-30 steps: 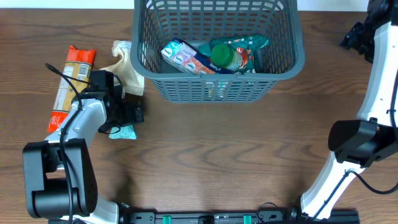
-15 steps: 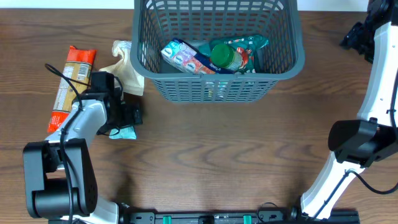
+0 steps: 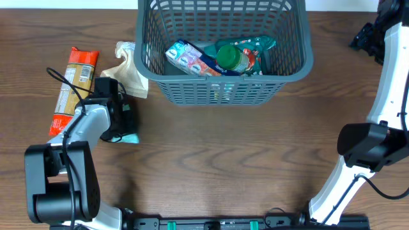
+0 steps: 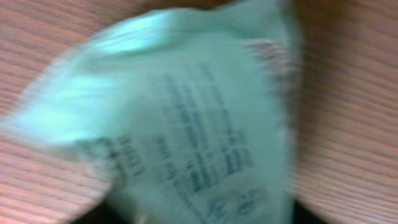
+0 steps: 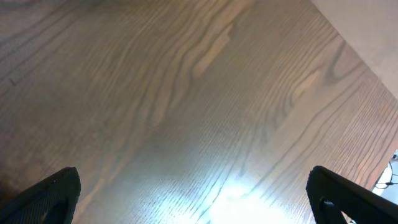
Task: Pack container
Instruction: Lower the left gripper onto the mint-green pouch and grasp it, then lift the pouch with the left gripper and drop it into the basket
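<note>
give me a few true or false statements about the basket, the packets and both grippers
1. The container holds a green-lidded jar. True.
2. The orange packet lies inside the container. False: it lies on the table, left of the container.
3. The right gripper is open, with only bare wood under it. True.
4. The left gripper hovers above the container. False: it is down at a teal packet on the table.

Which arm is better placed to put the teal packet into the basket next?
Left. The left gripper sits over the teal packet, which fills its wrist view. The right gripper is at the far side, fingers open over bare table.
</note>
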Motion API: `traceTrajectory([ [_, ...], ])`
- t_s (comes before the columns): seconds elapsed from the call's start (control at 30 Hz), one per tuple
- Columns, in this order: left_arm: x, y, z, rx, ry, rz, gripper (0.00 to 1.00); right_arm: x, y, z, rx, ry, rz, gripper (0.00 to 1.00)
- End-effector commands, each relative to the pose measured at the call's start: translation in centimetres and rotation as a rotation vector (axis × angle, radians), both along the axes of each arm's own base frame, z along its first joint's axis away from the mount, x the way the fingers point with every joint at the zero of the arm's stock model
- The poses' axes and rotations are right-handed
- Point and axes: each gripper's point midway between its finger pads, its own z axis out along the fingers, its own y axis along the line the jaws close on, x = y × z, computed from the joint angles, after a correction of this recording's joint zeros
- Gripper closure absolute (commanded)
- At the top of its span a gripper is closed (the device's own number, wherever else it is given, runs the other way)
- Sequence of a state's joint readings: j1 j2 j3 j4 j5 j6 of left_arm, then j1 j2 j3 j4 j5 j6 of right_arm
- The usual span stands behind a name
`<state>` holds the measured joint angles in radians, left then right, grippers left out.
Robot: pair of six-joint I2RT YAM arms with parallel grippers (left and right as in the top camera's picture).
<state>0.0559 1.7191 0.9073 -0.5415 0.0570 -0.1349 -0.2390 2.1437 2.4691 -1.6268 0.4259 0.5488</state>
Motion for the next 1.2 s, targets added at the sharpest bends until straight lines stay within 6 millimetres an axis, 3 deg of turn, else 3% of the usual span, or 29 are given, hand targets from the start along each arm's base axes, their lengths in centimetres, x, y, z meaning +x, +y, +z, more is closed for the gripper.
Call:
traceTrajectory([
  [0.0, -1.8, -0.3, -2.1, -0.018, 0.084, 0.006, 0.79, -0.2, 0.0, 0.4, -0.010, -0.011, -0.011, 0.01],
  [0.13, -2.1, -0.4, -2.6, -0.020, 0.103, 0.007, 0.94, -0.2, 0.0, 0.4, -0.010, -0.010, -0.011, 0.01],
  [0.27, -1.6, -0.4, -1.8, -0.018, 0.075, 0.006, 0.94, -0.2, 0.0, 0.4, -0.010, -0.010, -0.010, 0.01],
  [0.47, 0.9, -0.2, 2.8, -0.012, -0.032, 0.006, 0.95, -0.2, 0.0, 0.4, -0.010, -0.010, -0.010, 0.01],
  [0.63, 3.8, 0.0, 9.9, -0.003, -0.209, 0.005, 0.94, -0.2, 0.0, 0.4, -0.010, -0.010, -0.010, 0.01],
  [0.8, 5.6, 0.1, 18.4, 0.009, -0.439, 0.004, 0.94, -0.2, 0.0, 0.4, -0.010, -0.011, -0.010, 0.01],
  [1.0, 5.3, -1.5, 29.6, -0.058, -0.744, -0.044, 0.94, -0.2, 0.0, 0.4, -0.010, -0.010, -0.010, 0.01],
  [1.17, 4.3, -4.8, 36.6, -0.211, -0.935, -0.153, 0.94, -0.2, 0.0, 0.4, -0.010, -0.011, -0.010, 0.01],
])
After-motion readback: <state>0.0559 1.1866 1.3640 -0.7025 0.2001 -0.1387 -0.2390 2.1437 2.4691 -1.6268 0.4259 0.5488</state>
